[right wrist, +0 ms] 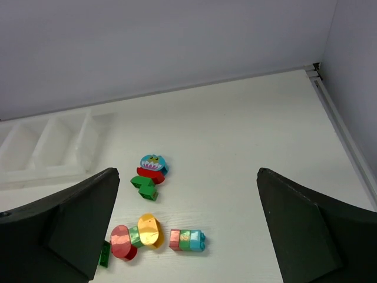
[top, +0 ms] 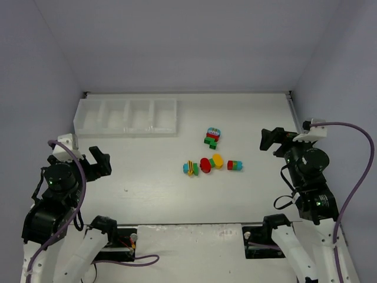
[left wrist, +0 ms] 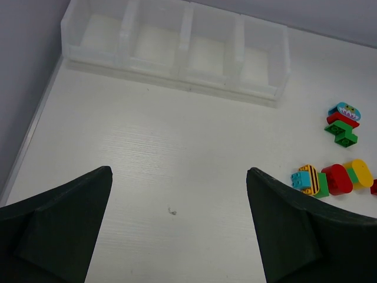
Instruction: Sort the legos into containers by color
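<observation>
So far, nothing sorted

Nearest you, the left gripper (top: 99, 160) and right gripper (top: 270, 139) hang with jaws apart, holding nothing. Mid-table, the legos (top: 205, 165) lie loose, several stuck in mixed stacks. Farther left, the containers (top: 126, 133) look bare. You work on a white table (top: 147, 188) boxed by pale grey walls (top: 177, 41).

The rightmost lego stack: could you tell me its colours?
The stack is red, green and cyan-blue, clearest in the right wrist view.

My white table (top: 147, 177) carries a four-compartment tray (top: 125, 132). Small legos (top: 205, 165) lie scattered right of the tray, nearer to me.
</observation>
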